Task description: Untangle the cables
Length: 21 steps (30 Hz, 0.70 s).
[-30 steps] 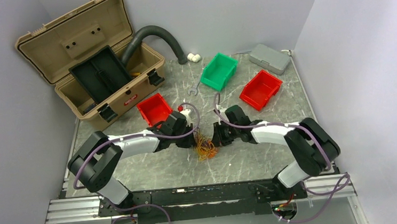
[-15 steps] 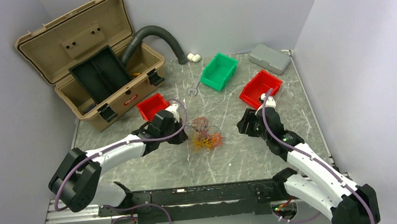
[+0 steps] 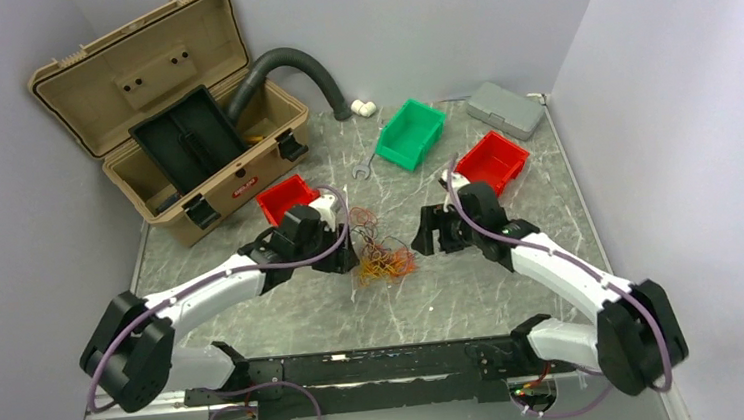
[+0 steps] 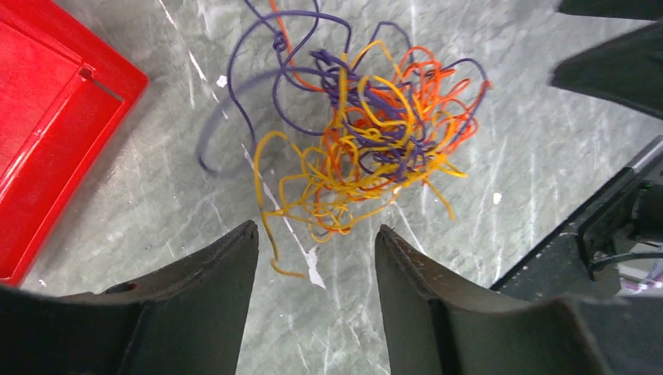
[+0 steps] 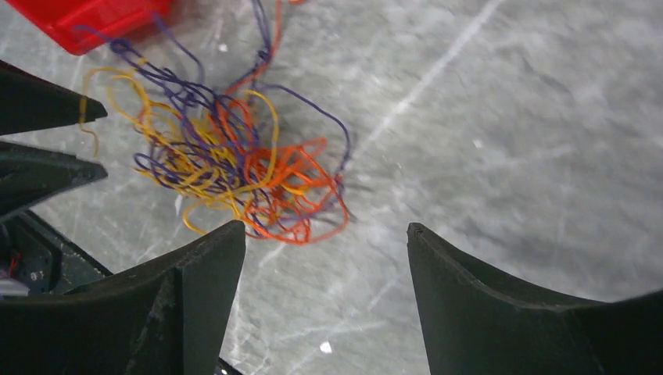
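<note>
The cables (image 3: pixel 382 254) lie in one loose tangle on the grey marbled table (image 3: pixel 286 312), near its middle and between the two claws. The strands are thin and curly, in orange, yellow and purple. In the left wrist view the tangle (image 4: pixel 375 148) has its yellow strands toward the camera and its orange ones on the far side, with a long purple loop running out toward the red bin (image 4: pixel 47 117). One yellow end trails down to between the tips of the claw.

The left claw (image 3: pixel 349 255) sits low at the tangle's left edge. Its jaws stand apart with a loose yellow end between the tips, and the tangle lies just ahead of the tips (image 4: pixel 317 230). The right claw (image 3: pixel 420 238) faces it from the other side, also spread wide, but empty. In the right wrist view an orange loop of the tangle (image 5: pixel 234 168) lies just ahead of the gap (image 5: pixel 324 226), nearer the left-hand jaw.

The red bin (image 3: pixel 276 193) is just behind the left claw. A second red bin (image 3: pixel 490 161) stands behind the right arm, with a green bin (image 3: pixel 410 134) to its left and a grey case (image 3: pixel 506 109) at the far right corner. A small wrench (image 3: pixel 363 171) lies in front of the green bin. At the far left an open tan toolbox (image 3: pixel 170 116) holds a black tray, and a dark hose (image 3: pixel 286 66) arches out of it to the table.
</note>
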### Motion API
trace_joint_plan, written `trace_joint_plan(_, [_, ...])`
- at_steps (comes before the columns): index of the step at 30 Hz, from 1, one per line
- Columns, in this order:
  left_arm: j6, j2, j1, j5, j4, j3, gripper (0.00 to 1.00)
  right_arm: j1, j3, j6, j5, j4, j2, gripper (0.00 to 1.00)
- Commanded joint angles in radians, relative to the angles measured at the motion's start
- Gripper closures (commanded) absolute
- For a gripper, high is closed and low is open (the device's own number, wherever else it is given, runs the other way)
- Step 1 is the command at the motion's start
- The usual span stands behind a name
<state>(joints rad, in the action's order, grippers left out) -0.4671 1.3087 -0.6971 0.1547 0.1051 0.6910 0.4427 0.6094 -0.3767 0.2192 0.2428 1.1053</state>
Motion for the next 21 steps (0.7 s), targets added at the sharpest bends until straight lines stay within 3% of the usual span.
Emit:
trace_joint_plan(1, [0.002,-0.079,-0.005,-0.001,0.034,0.027,0.36,0.036,0.101,0.098,0.124,-0.156,0.111,0.22])
trace_joint_plan(5, [0.03,-0.073,-0.017,0.02,0.006,0.022,0.29,0.099,0.148,0.122,0.119,-0.215,0.238,0.22])
trace_joint_plan(13, [0.05,0.158,-0.048,0.09,-0.144,0.063,0.29,0.179,0.077,0.095,0.174,-0.391,0.368,0.26])
trace_joint_plan(19, [0.07,0.243,-0.048,0.134,-0.298,0.042,0.31,0.189,0.0,0.037,0.211,-0.498,0.401,0.36])
trace_joint_plan(21, [0.078,0.27,-0.048,0.129,-0.298,0.054,0.35,0.192,-0.005,0.027,0.219,-0.507,0.415,0.44])
